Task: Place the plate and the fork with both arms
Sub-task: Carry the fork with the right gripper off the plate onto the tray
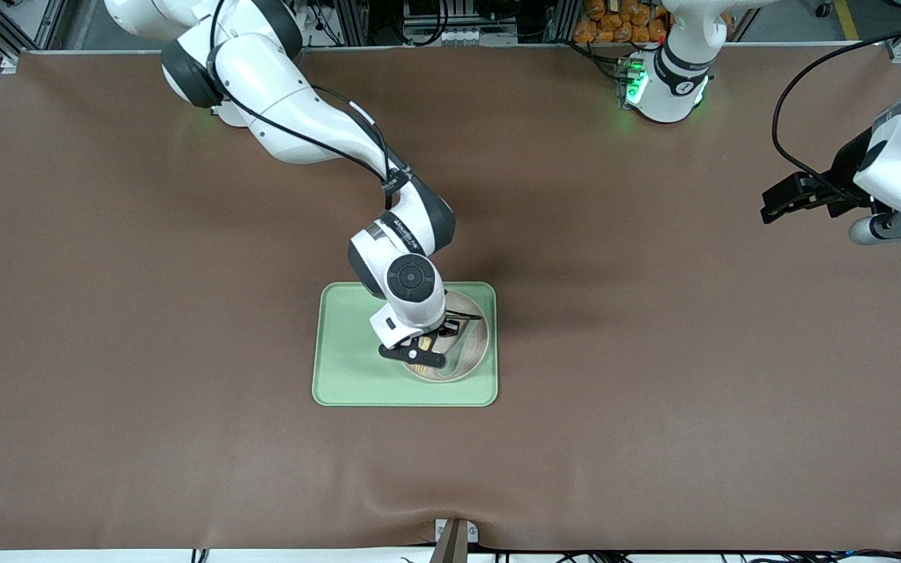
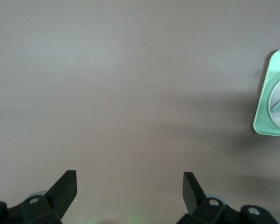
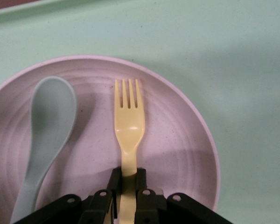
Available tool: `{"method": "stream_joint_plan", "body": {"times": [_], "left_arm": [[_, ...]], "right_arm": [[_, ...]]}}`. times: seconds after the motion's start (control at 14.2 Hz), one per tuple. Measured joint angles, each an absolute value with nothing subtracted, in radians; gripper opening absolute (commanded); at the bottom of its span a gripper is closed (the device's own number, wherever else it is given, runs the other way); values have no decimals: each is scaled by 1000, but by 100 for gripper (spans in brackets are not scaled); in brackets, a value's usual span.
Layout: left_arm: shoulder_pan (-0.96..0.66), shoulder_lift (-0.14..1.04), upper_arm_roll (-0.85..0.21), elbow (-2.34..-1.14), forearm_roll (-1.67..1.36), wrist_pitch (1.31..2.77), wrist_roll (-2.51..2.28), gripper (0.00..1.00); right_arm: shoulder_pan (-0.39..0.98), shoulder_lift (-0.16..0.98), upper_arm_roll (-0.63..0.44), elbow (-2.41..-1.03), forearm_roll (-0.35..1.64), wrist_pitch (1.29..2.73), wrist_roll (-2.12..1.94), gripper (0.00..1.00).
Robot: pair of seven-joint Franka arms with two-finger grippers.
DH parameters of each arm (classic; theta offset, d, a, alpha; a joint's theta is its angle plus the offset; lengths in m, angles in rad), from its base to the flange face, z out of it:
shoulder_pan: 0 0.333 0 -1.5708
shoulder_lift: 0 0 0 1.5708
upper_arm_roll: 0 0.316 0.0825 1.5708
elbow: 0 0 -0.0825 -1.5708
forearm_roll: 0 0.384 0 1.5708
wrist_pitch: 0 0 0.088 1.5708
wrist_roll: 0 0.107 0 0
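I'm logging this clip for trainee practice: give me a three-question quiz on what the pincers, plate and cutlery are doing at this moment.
1. True or false: the right pincer is shut on the fork over the plate.
2. Multiple choice: what lies in the plate beside the fork? A) a knife B) a green spoon C) a cup
3. In a few words: where is the left pincer, and how are its fingers?

Key
1. True; it grips the handle.
2. B
3. Over the bare brown table toward the left arm's end, away from the green tray; fingers open, holding nothing.

Green tray (image 1: 357, 375) on brown table (image 1: 145, 313)
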State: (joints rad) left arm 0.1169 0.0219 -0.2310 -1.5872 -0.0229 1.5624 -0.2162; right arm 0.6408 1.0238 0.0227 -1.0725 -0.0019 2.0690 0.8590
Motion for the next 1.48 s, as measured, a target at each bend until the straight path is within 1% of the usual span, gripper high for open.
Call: {"method": "stream_joint_plan", "body": {"times": [0.28, 0.64, 0.92, 1.2, 1.48], "left_arm": [[117, 21, -231, -1587, -23, 1562, -216, 100], [118, 21, -231, -1587, -23, 1562, -216, 100], [118, 21, -231, -1586, -23, 1562, -216, 100], [118, 21, -231, -1586, -23, 1562, -216, 100], [118, 21, -231, -1586, -23, 1562, -216, 100]], "right_arm": [[628, 1013, 23, -988, 16, 1975, 864, 0], [533, 961, 22, -975, 20, 1910, 714, 0], [468, 948, 22, -1045, 20, 1910, 608, 0], [464, 936, 23, -1150, 17, 2000, 594, 0], [465, 898, 24, -1264, 16, 2072, 578, 0]]}}
